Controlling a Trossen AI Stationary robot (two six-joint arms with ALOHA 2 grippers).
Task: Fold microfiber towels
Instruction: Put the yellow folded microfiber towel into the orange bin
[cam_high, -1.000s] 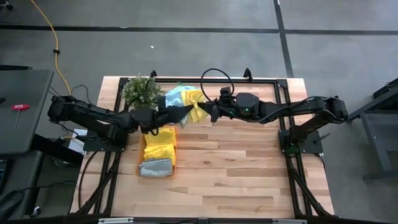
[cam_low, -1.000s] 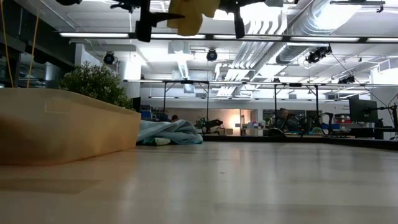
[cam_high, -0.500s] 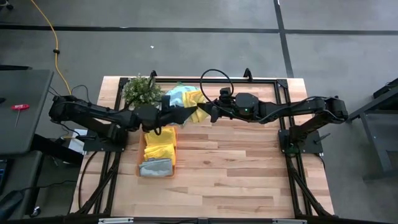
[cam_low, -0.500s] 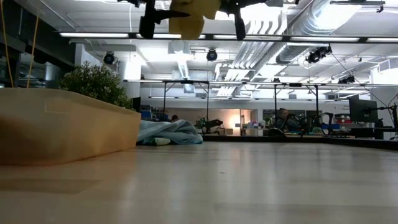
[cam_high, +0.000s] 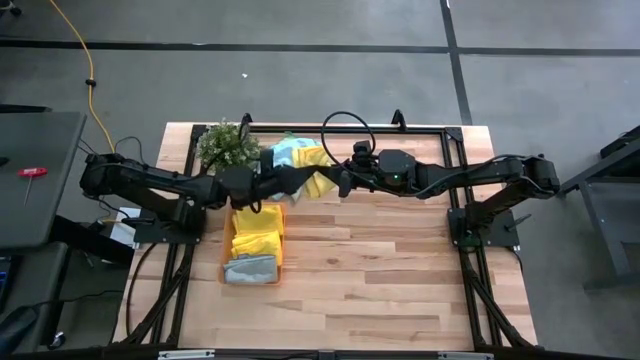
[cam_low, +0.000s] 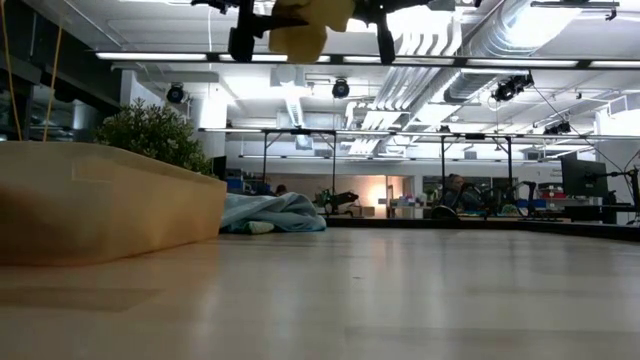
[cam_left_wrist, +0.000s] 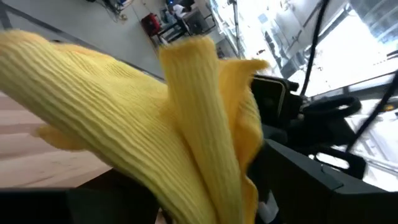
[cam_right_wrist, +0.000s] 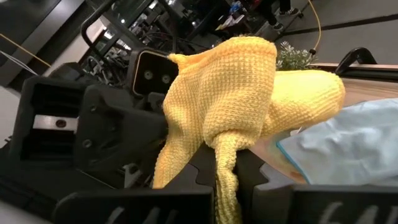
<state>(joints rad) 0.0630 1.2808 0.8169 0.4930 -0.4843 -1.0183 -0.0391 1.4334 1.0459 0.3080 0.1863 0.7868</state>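
Note:
A bright yellow towel (cam_high: 320, 183) hangs bunched in the air above the table's far middle, between my two grippers. My right gripper (cam_right_wrist: 227, 199) reaches in level from the table's right and is shut on it. My left gripper (cam_high: 300, 181) faces it from the left, level and open, with the towel's thick folds (cam_left_wrist: 186, 124) right in front of its fingers. A light blue towel (cam_high: 283, 155) lies crumpled on the table at the far side. An orange tray (cam_high: 231, 238) holds a folded yellow towel (cam_high: 262, 228) and a grey one (cam_high: 250, 268). My right gripper pinches a narrow gathered strand of the yellow towel (cam_right_wrist: 225, 168) between its two fingers, coming level from the table's right. The rest of the towel bulges in a rounded bunch beyond the fingertips, lifted clear of the table. My left gripper: I cannot tell whether its open fingers touch the towel.
A small bushy green plant (cam_high: 226, 145) stands at the far left, beside the blue towel. The tray lies on the left half of the table. Bare wood (cam_high: 400, 260) fills the near and right parts.

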